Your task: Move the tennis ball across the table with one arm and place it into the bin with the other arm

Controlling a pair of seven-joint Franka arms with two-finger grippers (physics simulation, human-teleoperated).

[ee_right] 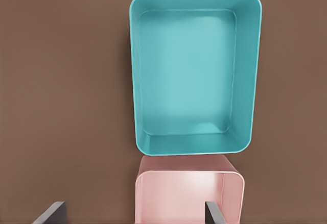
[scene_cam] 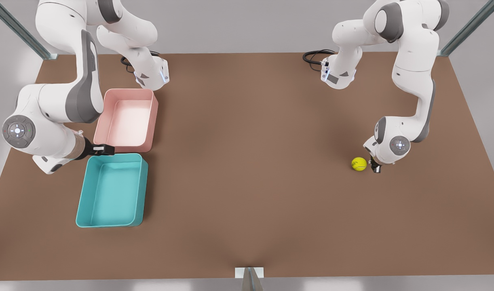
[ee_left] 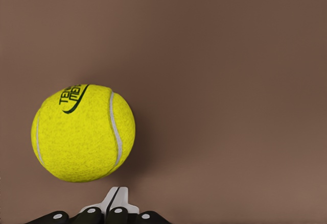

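The yellow-green tennis ball (scene_cam: 359, 163) (ee_left: 83, 133) rests on the brown table (scene_cam: 251, 161) toward the front view's right. My left gripper (scene_cam: 375, 166) (ee_left: 115, 199) sits low just beside it, on the side away from the bins, fingers shut with nothing between them. The ball lies just off the fingertips; whether they touch it I cannot tell. The teal bin (scene_cam: 112, 190) (ee_right: 194, 71) stands open on the front view's left. My right gripper (scene_cam: 103, 149) (ee_right: 133, 213) hovers open over the gap between the bin and a pink tray.
The pink tray (scene_cam: 127, 119) (ee_right: 189, 193) stands right behind the teal bin, nearly touching it. Both arm bases and cables (scene_cam: 315, 56) sit at the table's far edge. Bare brown tabletop stretches between the ball and the bins.
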